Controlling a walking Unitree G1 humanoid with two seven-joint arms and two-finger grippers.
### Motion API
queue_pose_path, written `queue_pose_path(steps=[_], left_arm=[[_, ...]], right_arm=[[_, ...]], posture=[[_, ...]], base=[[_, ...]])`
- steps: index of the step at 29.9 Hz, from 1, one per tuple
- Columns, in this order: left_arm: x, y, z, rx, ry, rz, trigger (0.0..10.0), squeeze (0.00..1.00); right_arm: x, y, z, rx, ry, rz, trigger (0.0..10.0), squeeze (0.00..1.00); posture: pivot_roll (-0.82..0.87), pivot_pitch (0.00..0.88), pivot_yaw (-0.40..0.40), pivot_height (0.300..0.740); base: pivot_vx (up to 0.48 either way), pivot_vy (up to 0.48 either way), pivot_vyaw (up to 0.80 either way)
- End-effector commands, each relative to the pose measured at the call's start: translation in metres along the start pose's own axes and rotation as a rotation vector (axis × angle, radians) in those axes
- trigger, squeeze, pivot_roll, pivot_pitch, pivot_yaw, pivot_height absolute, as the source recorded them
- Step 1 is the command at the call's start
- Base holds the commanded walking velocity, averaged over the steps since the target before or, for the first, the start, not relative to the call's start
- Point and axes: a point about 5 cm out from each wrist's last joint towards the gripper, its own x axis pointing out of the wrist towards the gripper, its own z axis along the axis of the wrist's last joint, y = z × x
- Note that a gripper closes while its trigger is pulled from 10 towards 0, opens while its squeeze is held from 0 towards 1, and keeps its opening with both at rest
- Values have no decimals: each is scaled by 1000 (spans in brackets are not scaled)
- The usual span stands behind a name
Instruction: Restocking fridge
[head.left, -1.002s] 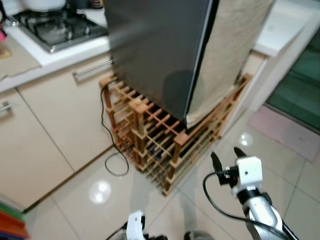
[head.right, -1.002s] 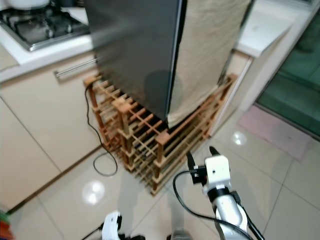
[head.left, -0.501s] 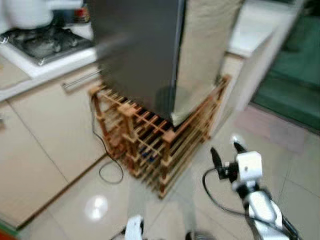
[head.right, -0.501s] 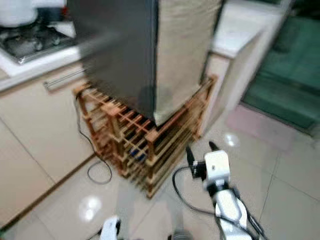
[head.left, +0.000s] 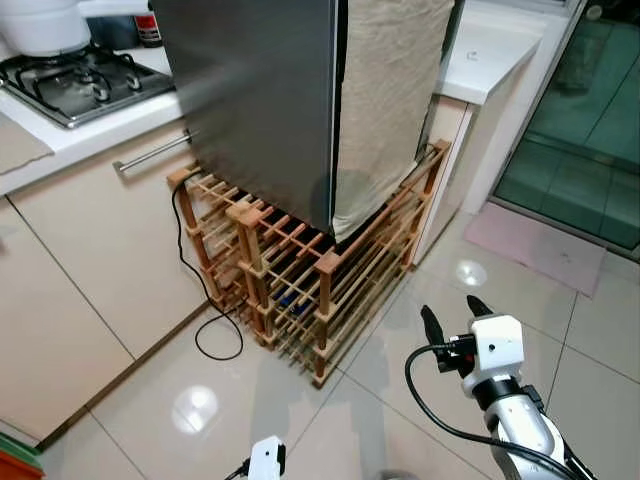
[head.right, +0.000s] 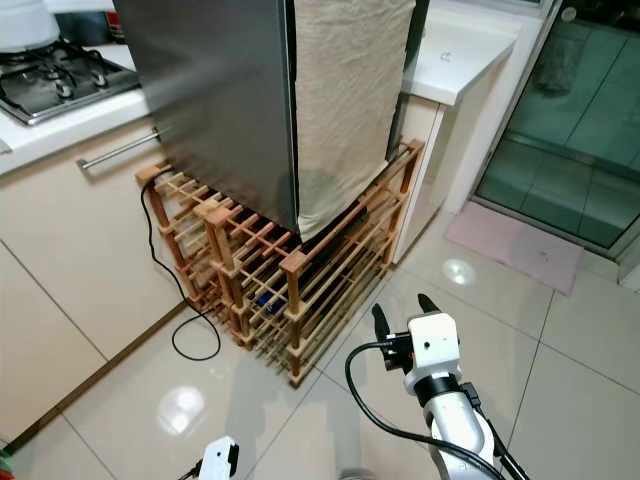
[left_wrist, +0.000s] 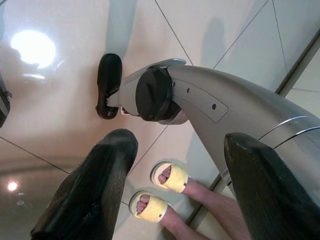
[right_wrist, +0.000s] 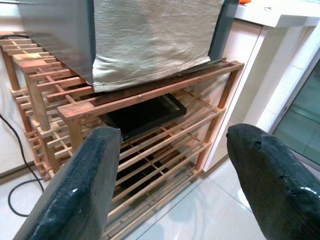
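My right gripper hovers with fingers spread and empty; ahead of it the fridge sits on a wooden rack. My left gripper hangs open above the floor, over a person's yellow slippers.

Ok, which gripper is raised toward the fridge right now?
The right gripper, lifted in front of the wooden rack under the fridge, jaws open. The left gripper hangs low over the floor.

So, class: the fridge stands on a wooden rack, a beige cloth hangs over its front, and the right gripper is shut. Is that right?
Not quite. The right gripper is open, its two black fingers spread wide in the right wrist view. The fridge does stand on the wooden rack, with the beige cloth over its front.
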Motion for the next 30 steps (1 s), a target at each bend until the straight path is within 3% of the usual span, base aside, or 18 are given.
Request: queue_pose_path(steps=[1,15,16,17,18,19,20,21,28,30], left_arm=[[-153,-468,115,922,-732,-1263,10000,0],[-153,-468,115,922,-732,-1263,10000,0],[-161,-470,112,908,-715,-1304,10000,0],[-161,-470,112,908,-715,-1304,10000,0],[-69,-333,189,785,-709,-632,10000,0],[-30,-194,204,704,-604,-141,10000,0],[-24,-93,189,649,-480,187,10000,0],[-29,-43,175,623,-405,350,10000,0],[-22,-40,161,649,-323,360,10000,0],[-23,-26,152,604,-275,407,10000,0]], right_arm=[[0,-2,2,-6,-4,-4,10000,4],[0,-2,2,-6,-4,-4,10000,4],[0,-2,2,-8,-5,-6,10000,4],[0,-2,2,-8,-5,-6,10000,4],[28,-2,-43,74,229,-24,10000,82],[42,5,-68,136,406,-26,10000,67],[46,13,-84,169,546,-16,10000,67],[47,18,-91,182,622,-8,10000,67],[43,26,-96,150,686,7,10000,47],[35,28,-105,195,777,-16,10000,47]], posture=[[-272,162,133,724],[-272,162,133,724],[-272,0,0,724],[-272,0,0,724],[-107,0,0,724],[-107,0,0,724],[-98,0,0,724],[-98,0,0,724],[-92,0,0,724],[-96,0,0,724]], base=[[0,0,0],[0,0,0],[0,0,0],[0,0,0],[0,0,0],[0,0,0],[0,0,0],[0,0,0],[0,0,0],[0,0,0]])
